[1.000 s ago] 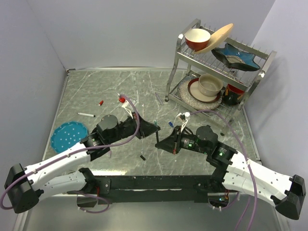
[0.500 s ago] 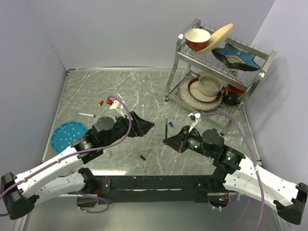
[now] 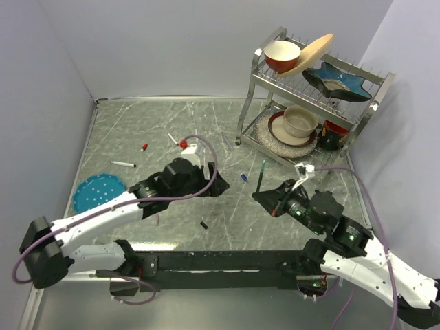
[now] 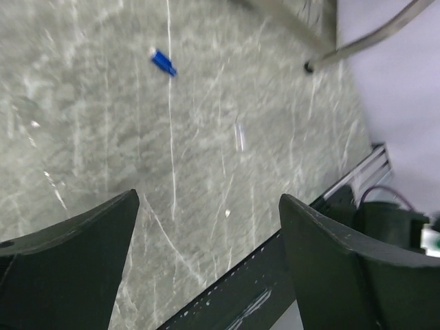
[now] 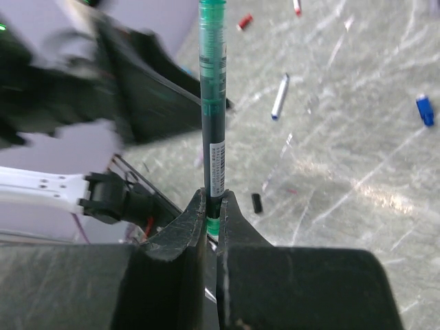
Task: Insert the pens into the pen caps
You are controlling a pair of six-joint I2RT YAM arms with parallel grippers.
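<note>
My right gripper (image 3: 265, 195) (image 5: 212, 206) is shut on the lower end of the dark teal-green pen (image 3: 261, 174) (image 5: 212, 103), which stands up out of the jaws above the table. My left gripper (image 3: 218, 184) (image 4: 206, 227) is open with nothing between its fingers, well above the table's middle. A blue cap (image 3: 244, 177) (image 4: 163, 62) (image 5: 425, 110) lies between the two grippers. A black cap (image 3: 204, 225) (image 5: 256, 202) lies nearer the front. Far left lie a red cap (image 3: 144, 147) (image 5: 245, 22) and a white pen (image 3: 122, 163). Another white pen (image 5: 280, 97) shows in the right wrist view.
A metal dish rack (image 3: 251, 82) with bowls and plates stands at the back right. A blue perforated plate (image 3: 98, 191) lies at the left edge. The black mounting rail (image 3: 220, 261) runs along the front.
The left gripper has opened and let go of the pen end it met at the centre. The right gripper has drawn back to the right with the green pen.
</note>
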